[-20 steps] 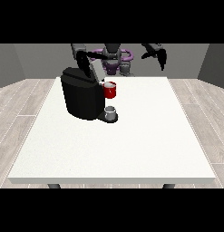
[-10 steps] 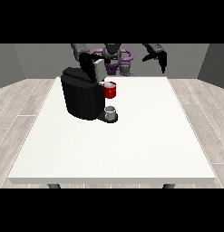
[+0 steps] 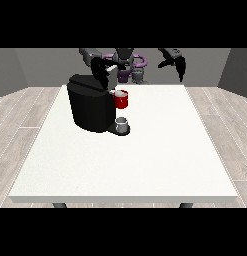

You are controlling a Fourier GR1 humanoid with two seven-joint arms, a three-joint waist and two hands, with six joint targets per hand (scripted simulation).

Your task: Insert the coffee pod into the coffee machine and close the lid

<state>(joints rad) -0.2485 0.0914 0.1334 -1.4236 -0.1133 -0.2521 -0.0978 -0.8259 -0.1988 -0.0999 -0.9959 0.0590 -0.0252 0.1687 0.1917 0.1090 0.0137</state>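
Note:
The black coffee machine (image 3: 92,105) stands on the white table (image 3: 145,160) at the far left. A red thing at the machine (image 3: 121,99) sits at its front, and below it a small grey thing (image 3: 122,124) rests on the machine's base. The hand at the view's left (image 3: 100,70) hovers at the machine's top rear edge, dark against the dark housing. The hand at the view's right (image 3: 176,61) hangs in the air above the table's far right corner, fingers relaxed and pointing down, holding nothing.
The robot's torso (image 3: 126,62) rises behind the table's far edge. Wooden floor surrounds the table on both sides.
The hand at the view's left has shifted a little rightwards over the machine's top. The hand at the view's right has drifted slightly right and down.

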